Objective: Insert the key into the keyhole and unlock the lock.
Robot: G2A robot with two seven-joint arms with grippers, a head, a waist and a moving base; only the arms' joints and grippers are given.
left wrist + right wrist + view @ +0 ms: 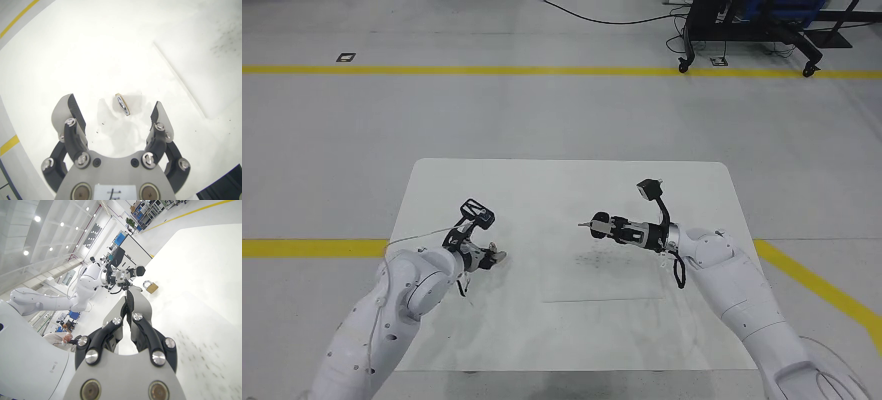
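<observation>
Two grippers hang over the white table point(572, 340), and we begin at its near part, where a faint straight line point(602, 300) runs across the surface. A little farther in, our left gripper point(114, 101) sits low over the left side of the tabletop. Its two fingers are spread wide, with nothing between the ribbed pads point(77, 111). Just ahead of those fingertips rests the lock point(122, 104), a small brass padlock with a silver shackle. It is on the table, in line with the gap between the fingers and touched by neither. It stands on an edge.

Well apart from it, our right gripper point(129, 293) is held above the middle of the table, pointing sideways toward the left one. Its fingers are pressed together. In the top view a thin grey sliver pokes out past the fingertips, and we take it for the key point(583, 225). The key is up off the surface, with bare tabletop between it and the lock. A patch of small dark specks point(604, 262) marks the table near the right gripper.

Beyond the table's far edge lies grey floor point(542, 120) crossed by a yellow stripe point(492, 70). Farthest off stands a dark wheeled frame point(752, 35) with a black cable point(602, 20) trailing beside it.
</observation>
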